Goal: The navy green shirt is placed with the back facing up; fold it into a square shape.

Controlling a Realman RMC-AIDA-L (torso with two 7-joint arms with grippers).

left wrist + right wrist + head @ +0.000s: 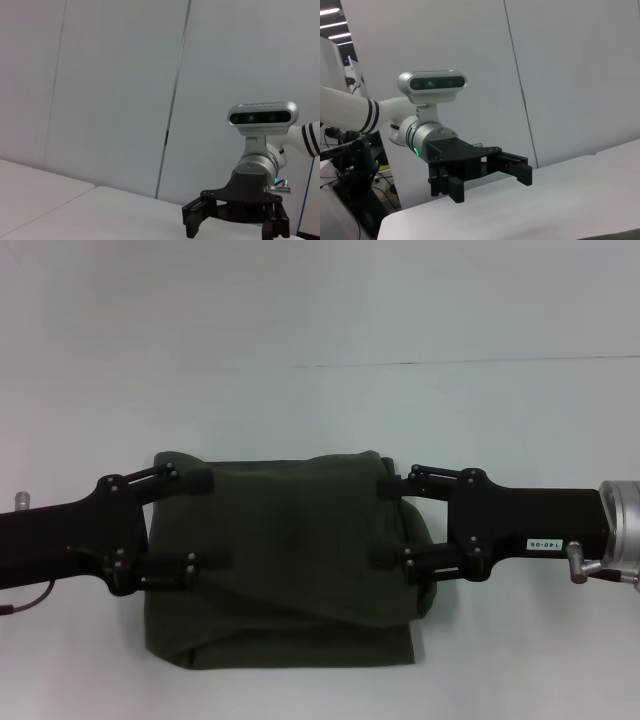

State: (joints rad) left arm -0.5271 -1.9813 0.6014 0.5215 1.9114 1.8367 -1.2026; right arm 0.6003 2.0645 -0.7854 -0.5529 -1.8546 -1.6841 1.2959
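Note:
The navy green shirt lies folded into a rough rectangle on the white table, plain side up, with a looser layer sagging over its near part. My left gripper hovers over the shirt's left edge, fingers spread wide, holding nothing. Over the right edge my right gripper faces it, also open and empty. The left wrist view shows the right gripper from across the table. In the right wrist view I see the left gripper with its fingers apart, and a sliver of shirt at the frame's edge.
The white table stretches around the shirt, with a seam line running across the far side. Plain wall panels stand behind both arms in the wrist views. Cables and a dark stand sit beyond the table's left end.

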